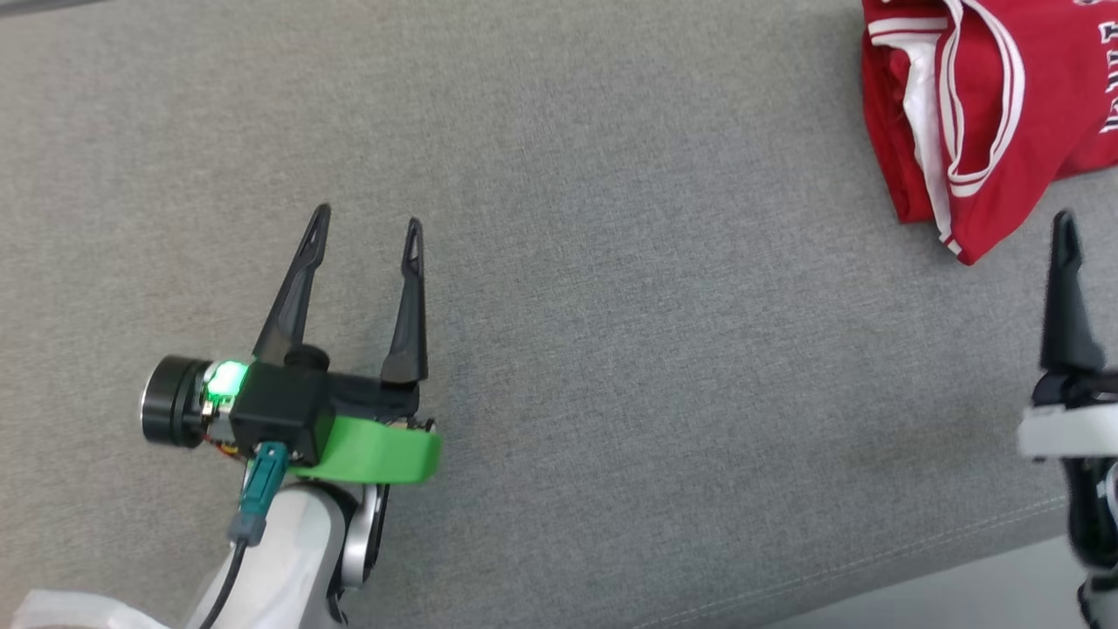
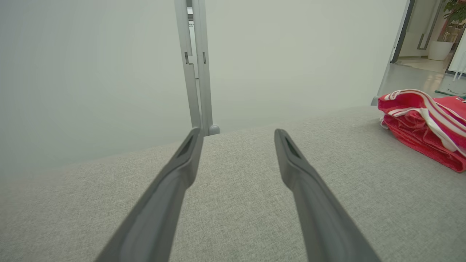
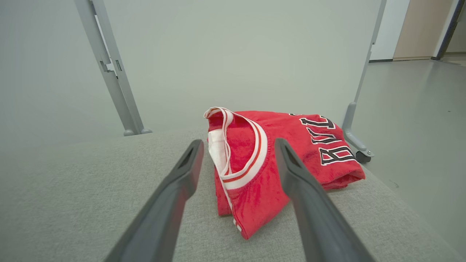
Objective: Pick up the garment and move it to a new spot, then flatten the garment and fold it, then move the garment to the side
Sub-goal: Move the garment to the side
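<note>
The garment (image 1: 987,114), a red jersey with white trim and black lettering, lies folded in a compact pile at the far right of the grey fabric surface (image 1: 611,349). My left gripper (image 1: 368,217) hovers open and empty at the lower left, far from the jersey. In the left wrist view the gripper (image 2: 238,131) points across bare fabric, with the garment (image 2: 422,127) off to the right. One finger (image 1: 1067,297) of my right gripper shows at the right edge, just short of the jersey. In the right wrist view the right gripper (image 3: 239,142) is open, holding nothing, its fingers framing the garment (image 3: 247,189).
The surface's front edge (image 1: 961,559) runs along the lower right, with pale floor below it. Behind the surface stands a pale partition with a grey post (image 2: 196,72). A post foot with a caster (image 3: 360,154) stands beyond the far right corner, next to open floor.
</note>
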Robot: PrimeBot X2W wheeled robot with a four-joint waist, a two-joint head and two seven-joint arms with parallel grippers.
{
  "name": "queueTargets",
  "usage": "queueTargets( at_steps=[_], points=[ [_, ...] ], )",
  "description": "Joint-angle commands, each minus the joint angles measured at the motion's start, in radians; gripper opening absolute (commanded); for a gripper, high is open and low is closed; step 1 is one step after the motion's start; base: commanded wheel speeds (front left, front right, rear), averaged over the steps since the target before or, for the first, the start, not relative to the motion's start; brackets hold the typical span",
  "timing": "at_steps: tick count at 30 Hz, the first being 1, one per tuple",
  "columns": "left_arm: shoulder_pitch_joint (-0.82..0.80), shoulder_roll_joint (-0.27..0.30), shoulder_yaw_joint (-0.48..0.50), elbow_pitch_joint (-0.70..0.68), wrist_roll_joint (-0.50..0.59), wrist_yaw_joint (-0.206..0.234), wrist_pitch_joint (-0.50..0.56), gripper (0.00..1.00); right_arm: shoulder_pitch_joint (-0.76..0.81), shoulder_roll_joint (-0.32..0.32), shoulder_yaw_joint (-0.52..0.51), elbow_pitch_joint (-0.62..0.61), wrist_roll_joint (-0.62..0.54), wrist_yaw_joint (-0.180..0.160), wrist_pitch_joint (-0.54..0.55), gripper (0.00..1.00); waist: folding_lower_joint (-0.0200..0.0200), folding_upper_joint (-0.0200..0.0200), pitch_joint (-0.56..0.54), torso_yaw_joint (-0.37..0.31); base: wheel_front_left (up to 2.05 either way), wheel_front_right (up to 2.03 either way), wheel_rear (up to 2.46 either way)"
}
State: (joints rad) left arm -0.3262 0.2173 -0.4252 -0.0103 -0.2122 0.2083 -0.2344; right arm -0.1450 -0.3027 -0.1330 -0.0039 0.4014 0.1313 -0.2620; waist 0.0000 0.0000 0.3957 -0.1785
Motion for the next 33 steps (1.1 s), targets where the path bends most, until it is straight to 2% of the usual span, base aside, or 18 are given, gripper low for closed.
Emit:
queueTargets(
  at_steps=[1,6,13,21,33],
  points=[
    [0.033,0.009,0.010,-0.005,-0.011,0.012,-0.006,1.00,0.036,0.017,0.013,-0.030,-0.022,-0.001,-0.002,1.00,0.0000,0.0000,-0.057,0.033,0.00,0.00,0.00],
    [0.097,0.012,0.039,-0.011,-0.036,0.039,-0.012,1.00,0.112,0.070,0.059,-0.111,-0.045,-0.001,-0.002,1.00,0.0000,0.0000,-0.098,0.079,0.00,0.00,0.00],
    [0.186,0.024,0.085,0.001,-0.070,0.066,-0.023,1.00,0.178,0.093,0.110,-0.164,-0.071,-0.001,0.009,1.00,0.0000,0.0000,-0.158,0.166,0.00,0.00,0.00],
    [0.272,0.039,0.110,0.033,-0.088,0.054,-0.030,1.00,0.262,0.123,0.111,-0.187,-0.092,-0.001,0.059,1.00,0.0000,0.0000,-0.245,0.217,0.00,0.00,0.00],
    [0.365,0.050,0.112,0.088,-0.121,0.001,-0.031,1.00,0.370,0.147,0.112,-0.204,-0.121,-0.001,0.121,1.00,0.0000,0.0000,-0.364,0.201,0.00,0.00,0.00]
  ],
)
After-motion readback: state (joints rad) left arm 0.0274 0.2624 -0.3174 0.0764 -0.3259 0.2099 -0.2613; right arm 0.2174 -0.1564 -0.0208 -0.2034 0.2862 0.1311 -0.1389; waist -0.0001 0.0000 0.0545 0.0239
